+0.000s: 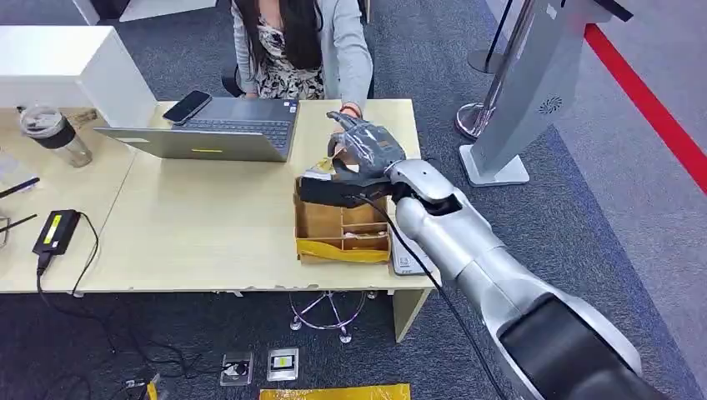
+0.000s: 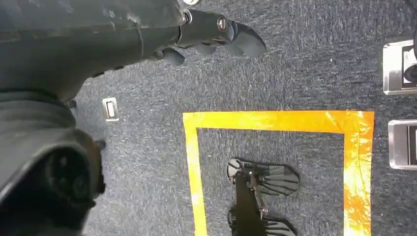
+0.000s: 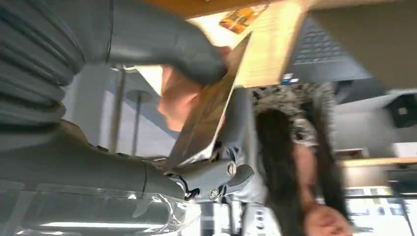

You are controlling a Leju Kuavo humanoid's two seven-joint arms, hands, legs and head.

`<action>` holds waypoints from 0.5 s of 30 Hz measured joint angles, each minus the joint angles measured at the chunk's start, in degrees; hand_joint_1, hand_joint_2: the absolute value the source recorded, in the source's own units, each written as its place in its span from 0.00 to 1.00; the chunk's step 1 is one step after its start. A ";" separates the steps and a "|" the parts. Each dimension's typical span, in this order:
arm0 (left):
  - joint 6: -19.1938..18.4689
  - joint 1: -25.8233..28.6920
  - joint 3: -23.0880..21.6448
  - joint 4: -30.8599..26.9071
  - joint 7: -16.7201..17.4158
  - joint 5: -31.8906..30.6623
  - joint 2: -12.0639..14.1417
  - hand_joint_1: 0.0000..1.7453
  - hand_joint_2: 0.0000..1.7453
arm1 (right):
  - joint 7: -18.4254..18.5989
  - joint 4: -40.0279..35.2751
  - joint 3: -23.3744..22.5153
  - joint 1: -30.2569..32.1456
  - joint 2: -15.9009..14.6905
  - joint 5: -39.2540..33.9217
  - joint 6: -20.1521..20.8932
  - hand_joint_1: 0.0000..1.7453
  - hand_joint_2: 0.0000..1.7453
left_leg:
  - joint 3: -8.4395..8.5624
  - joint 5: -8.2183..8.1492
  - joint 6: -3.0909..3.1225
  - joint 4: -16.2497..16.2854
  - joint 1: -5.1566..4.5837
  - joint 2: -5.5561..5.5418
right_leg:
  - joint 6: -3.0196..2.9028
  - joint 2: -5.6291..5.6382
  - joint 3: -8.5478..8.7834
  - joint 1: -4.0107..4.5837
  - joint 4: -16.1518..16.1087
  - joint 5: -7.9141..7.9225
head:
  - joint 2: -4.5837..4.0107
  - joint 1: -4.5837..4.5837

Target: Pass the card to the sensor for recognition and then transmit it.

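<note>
Fingers and the thick thumb of the right hand are opening with the card still between them; the right wrist view shows it edge-on. Card sits in the person's hand, raised above the far end of the cardboard box on the tabletop, toward the seated person.

Step, as I judge it: the hand-over. The arm reaches across toward the person, whose hand appears just beside the robot's. Whether the sensor pass is done I cannot tell; I cannot pick out the sensor with certainty.

Next move likely calls for drawing the opened hand back clear of the card, now that the person has it.

Card: thin, flat, stiff-looking, brownish with a glossy sheen, its print blurred.

Left hand hangs over the carpet, nothing in it, fingers loosely curled; the hand is open.

Laptop lies well apart.
</note>
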 joint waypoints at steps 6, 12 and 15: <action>-0.02 0.33 0.00 0.00 -0.15 0.88 0.09 0.00 0.00 | 0.09 0.00 0.61 0.00 1.64 1.79 1.70 0.00 0.00 | 0.01 0.00 0.00 0.00 0.00 0.00 | 0.00 0.00 0.00 0.01 0.01 0.00 | 0.00 0.00; 0.02 1.15 0.00 0.00 -0.68 1.79 0.15 0.00 0.00 | 4.20 -1.03 1.22 0.00 1.79 2.58 1.55 0.00 0.00 | 0.02 0.00 0.00 0.00 0.00 0.00 | 0.00 0.02 -0.01 0.00 0.00 0.00 | 0.00 0.00; 0.11 1.85 0.00 0.00 -0.76 2.76 0.31 0.00 0.00 | 7.92 -3.48 1.03 0.20 0.10 2.40 3.00 0.00 0.00 | 0.03 0.00 0.00 0.01 0.00 0.00 | 0.00 0.03 0.00 -0.01 -0.02 0.00 | 0.00 -0.02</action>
